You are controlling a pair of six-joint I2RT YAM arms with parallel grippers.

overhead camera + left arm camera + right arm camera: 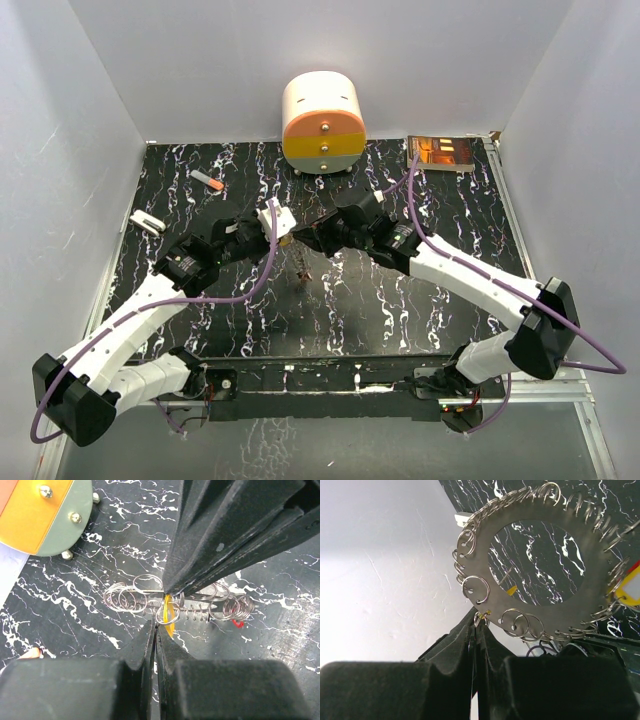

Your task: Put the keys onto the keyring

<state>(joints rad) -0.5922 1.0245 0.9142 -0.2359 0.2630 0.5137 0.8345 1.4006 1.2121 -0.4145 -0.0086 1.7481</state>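
The keyring (590,607) is a flat grey metal disc with a wide open centre and many small split rings along its rim. My right gripper (479,621) is shut on its rim at one small ring and holds it above the table. In the left wrist view the keyring (135,597) shows edge-on under the right fingers (210,540). My left gripper (156,626) is shut at a small ring carrying a yellow key (170,614). A red key (238,624) hangs further right. In the top view both grippers, left (283,236) and right (318,236), meet over the table's middle, with the keyring (303,270) hanging below.
A round cream, orange and grey drawer unit (322,125) stands at the back centre. An orange-and-white stick (208,181) and a white flat bar (147,222) lie at the left. A shiny flat box (440,152) sits at the back right. White walls close in three sides.
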